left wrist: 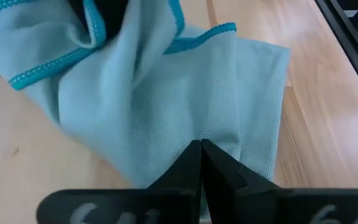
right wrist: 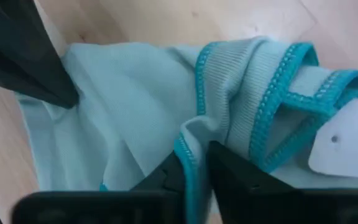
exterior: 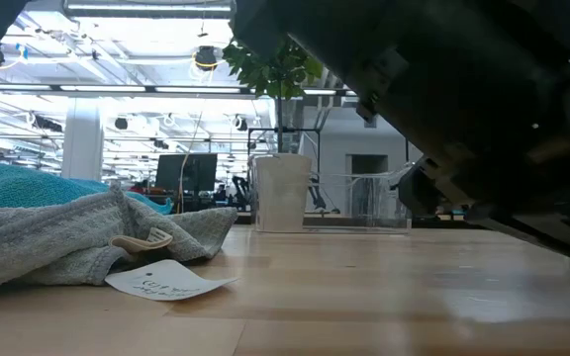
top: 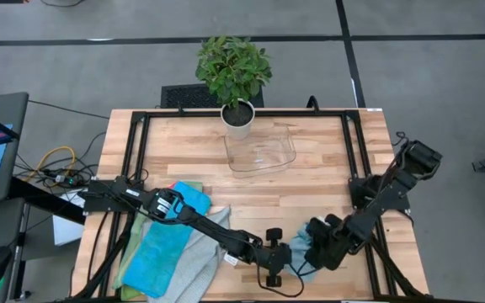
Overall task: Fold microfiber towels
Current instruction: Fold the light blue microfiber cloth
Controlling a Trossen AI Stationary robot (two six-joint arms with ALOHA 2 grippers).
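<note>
A light blue microfiber towel with teal edging (top: pixel 298 251) lies crumpled on the table near its front edge, between my two grippers. My left gripper (top: pixel 283 257) reaches in from the table's left and is shut on the towel (left wrist: pixel 166 93). My right gripper (top: pixel 312 247) comes from the right, pointing steeply down, and is slightly open around the towel's teal hem (right wrist: pixel 191 149). A white tag (right wrist: pixel 347 143) sits at a turned-over corner. Several more towels (top: pixel 171 248), blue, grey and green, lie heaped at the front left. My left gripper has its shut fingertips (left wrist: pixel 197 155) on the towel's flat middle part, slanting down from the table's left. A crease (left wrist: pixel 213 118) runs away from the tips. The towel lies on the table there. My right gripper has a teal-edged hem (right wrist: pixel 186 155) between its two fingers from above, at a bunched, folded-over part of the towel. More than one layer seems gathered there. The cloth beside the fingers lies slack on the table.
A potted plant (top: pixel 237 118) and a clear plastic tray (top: pixel 261 150) stand at the table's far middle. A black frame (top: pixel 343 143) runs around the wooden top. In the low view a grey towel (exterior: pixel 67 237) with a paper tag (exterior: pixel 166 282) lies at the left.
</note>
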